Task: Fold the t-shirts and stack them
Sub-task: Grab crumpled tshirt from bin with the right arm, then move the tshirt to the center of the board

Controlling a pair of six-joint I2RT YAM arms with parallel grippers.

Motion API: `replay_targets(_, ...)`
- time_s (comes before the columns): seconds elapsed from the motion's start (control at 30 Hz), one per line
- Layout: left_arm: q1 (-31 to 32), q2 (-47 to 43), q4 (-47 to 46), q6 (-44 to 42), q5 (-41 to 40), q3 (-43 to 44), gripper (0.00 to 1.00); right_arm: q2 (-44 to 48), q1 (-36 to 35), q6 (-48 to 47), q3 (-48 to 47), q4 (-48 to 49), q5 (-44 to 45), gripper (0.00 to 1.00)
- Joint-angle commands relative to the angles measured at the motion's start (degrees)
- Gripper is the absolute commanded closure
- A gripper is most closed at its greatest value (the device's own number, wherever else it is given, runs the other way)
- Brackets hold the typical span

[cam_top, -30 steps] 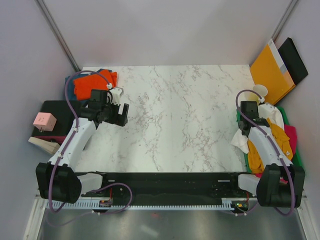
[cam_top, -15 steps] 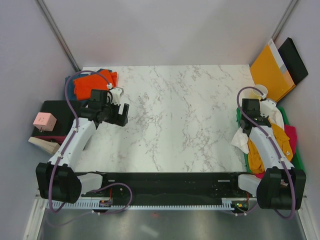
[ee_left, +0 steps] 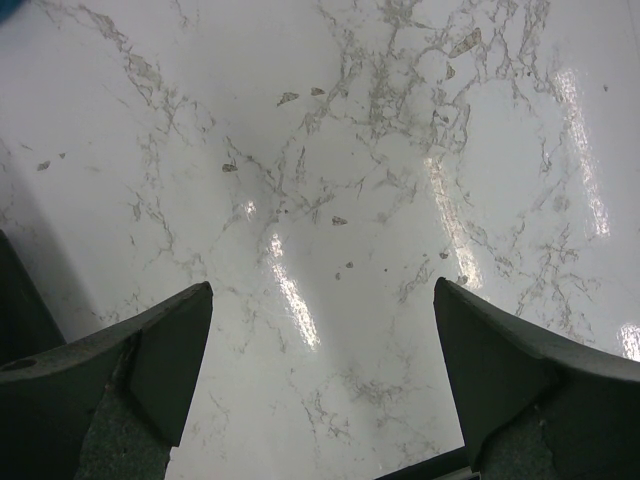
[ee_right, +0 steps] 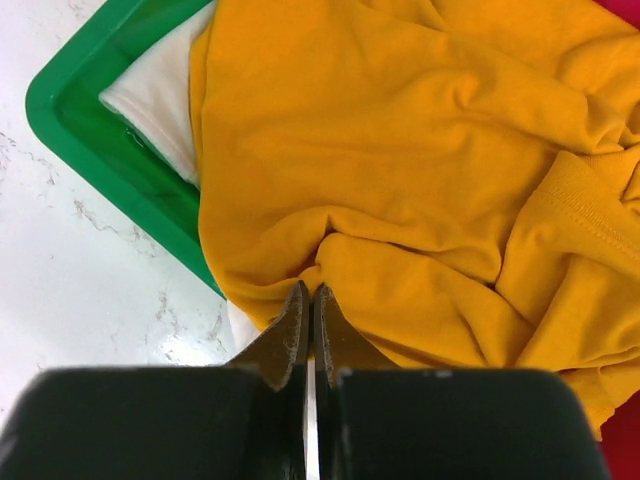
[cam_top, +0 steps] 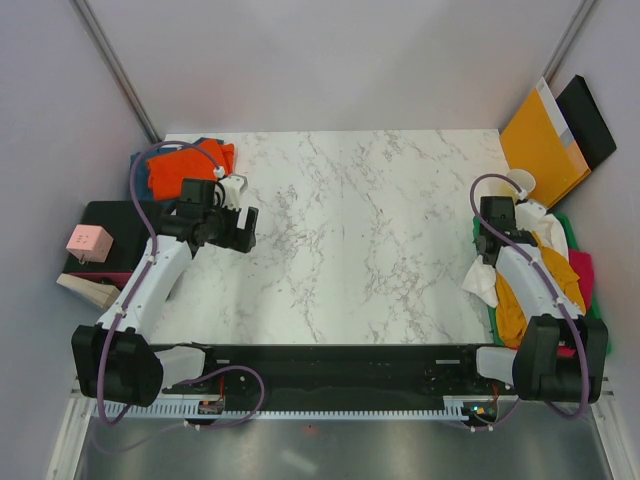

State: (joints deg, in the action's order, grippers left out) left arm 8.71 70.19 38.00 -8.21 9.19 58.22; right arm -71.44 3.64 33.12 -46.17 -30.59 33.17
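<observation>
A mustard-yellow t-shirt lies crumpled in a green bin at the table's right edge, also seen in the top view. My right gripper is shut, its tips pinching a fold of this yellow shirt near the bin's corner; in the top view it sits at the bin's left side. A white t-shirt lies under the yellow one and hangs over the bin's edge. A magenta shirt shows at the bin's right. Orange and teal-blue shirts lie at the far left corner. My left gripper is open and empty over bare marble.
A stiff orange-brown envelope and a black flat item lean at the far right. A pale yellow cup stands by the bin. A pink box sits on a black case left of the table.
My right wrist has shifted slightly toward the far side at the bin. The left arm has not moved.
</observation>
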Motion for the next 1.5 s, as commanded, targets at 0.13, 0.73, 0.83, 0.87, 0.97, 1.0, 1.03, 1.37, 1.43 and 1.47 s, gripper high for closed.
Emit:
replay_targets(0.13,-0.2,0.0,-0.5,1.2,1.0,1.5,0.02,15.3,-4.8,-2.5,-6.7,11.3,-8.3,1.0)
replay_targets(0.73,-0.3,-4.4,-0.3,1.3,-0.1,1.0,0.02,-13.6,-42.4,-8.3,-56.3,6.8,-22.8,1.0)
replay_targets(0.83,-0.4,-5.2,-0.5,1.5,-1.1,0.7,0.02,-21.4,-49.2,-9.7,-63.8,6.1,-26.7,1.0)
replay_targets(0.87,-0.4,-5.3,-0.5,1.5,-1.3,0.7,0.02,-23.5,-49.9,-9.6,-66.6,4.2,-27.1,1.0)
replay_targets(0.97,-0.6,-5.9,-0.6,1.6,-2.0,0.8,0.01,-28.8,-51.4,-9.2,-65.0,1.9,-24.9,0.63)
replay_targets(1.0,-0.7,-6.0,-0.6,1.7,-2.0,0.8,0.01,-28.8,-51.4,-8.5,-63.6,1.9,-22.6,0.53)
replay_targets(1.03,-0.8,-6.1,-0.6,1.7,-2.2,0.8,0.01,-28.4,-51.5,-8.3,-62.1,2.2,-20.7,0.38)
replay_targets(1.37,-1.0,-5.3,-1.4,1.6,-1.5,0.6,0.01,-20.4,-48.8,-8.6,-46.9,2.7,-8.6,0.35)
replay_targets(1.43,-0.9,-3.9,-1.7,1.5,-3.2,0.9,0.01,-20.5,-48.7,-8.4,-44.5,2.7,-10.0,0.36)
replay_targets(1.47,-0.9,-3.4,-1.8,1.4,-4.4,1.2,0.01,-21.5,-48.8,-7.6,-42.1,2.6,-12.7,0.36)
